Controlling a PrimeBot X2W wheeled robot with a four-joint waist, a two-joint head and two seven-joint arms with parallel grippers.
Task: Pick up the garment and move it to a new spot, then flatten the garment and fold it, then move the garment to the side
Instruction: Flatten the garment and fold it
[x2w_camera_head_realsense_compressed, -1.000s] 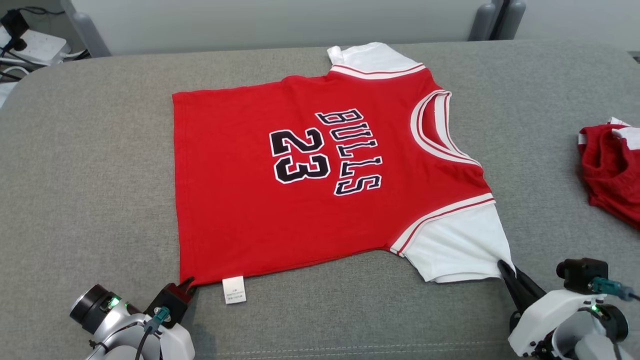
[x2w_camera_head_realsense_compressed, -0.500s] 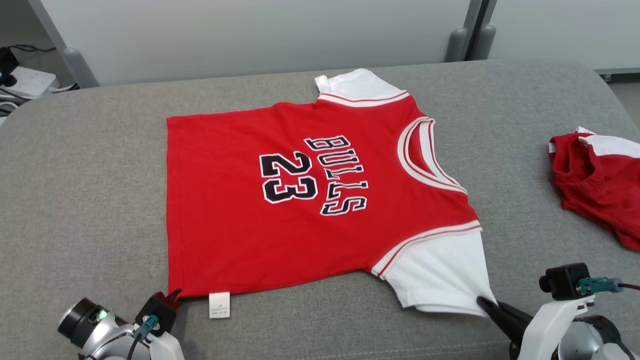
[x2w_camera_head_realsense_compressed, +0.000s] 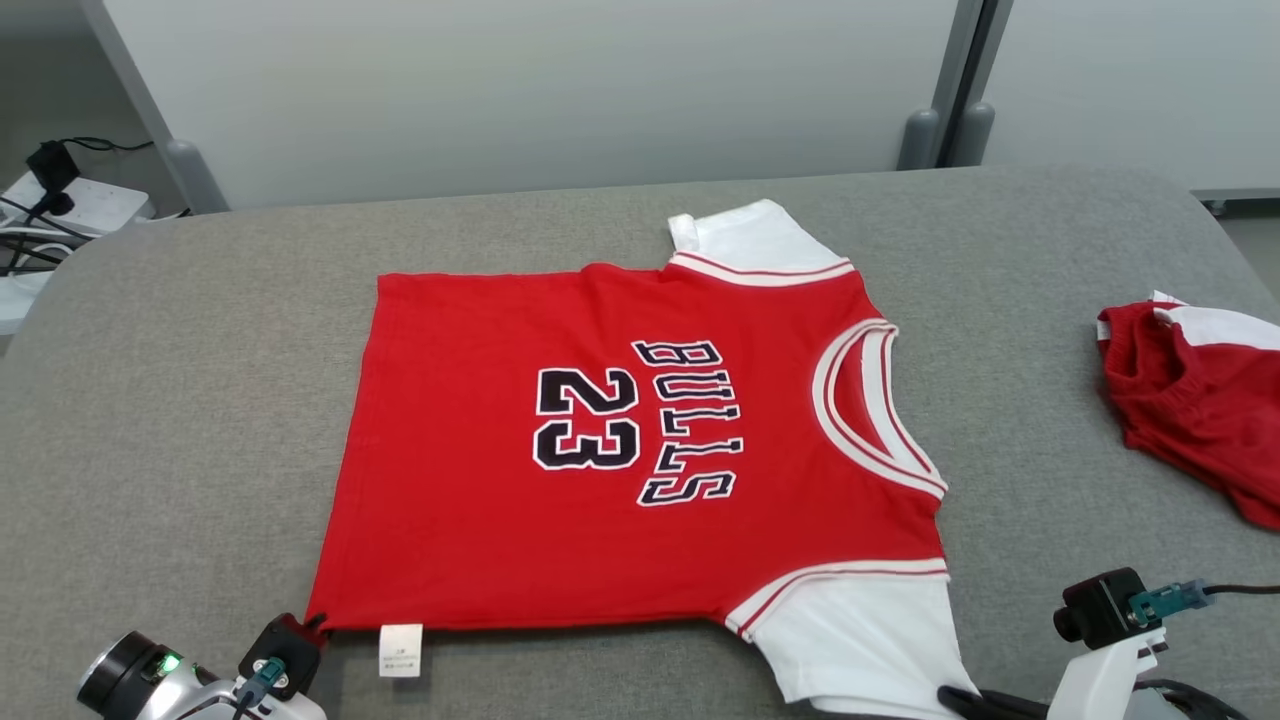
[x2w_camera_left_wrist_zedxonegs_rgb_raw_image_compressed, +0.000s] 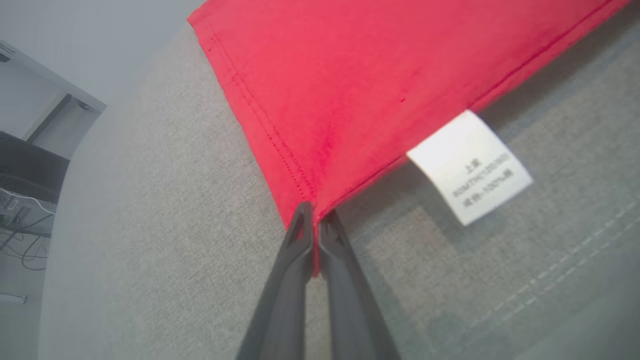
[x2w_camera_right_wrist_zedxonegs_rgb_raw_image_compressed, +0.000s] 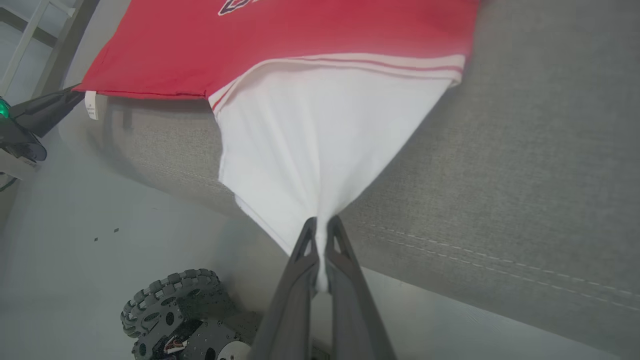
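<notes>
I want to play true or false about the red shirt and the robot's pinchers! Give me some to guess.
1. The red jersey lies spread on the grey surface with 23 showing. True.
2. The left gripper is open and holds nothing. False: it is shut on the jersey's red bottom corner.
3. The right gripper pinches the white sleeve. True.
4. The white tag is caught between the left gripper's fingers. False: it hangs free beside them.
5. A second red garment lies to the right, apart from the jersey. True.
</notes>
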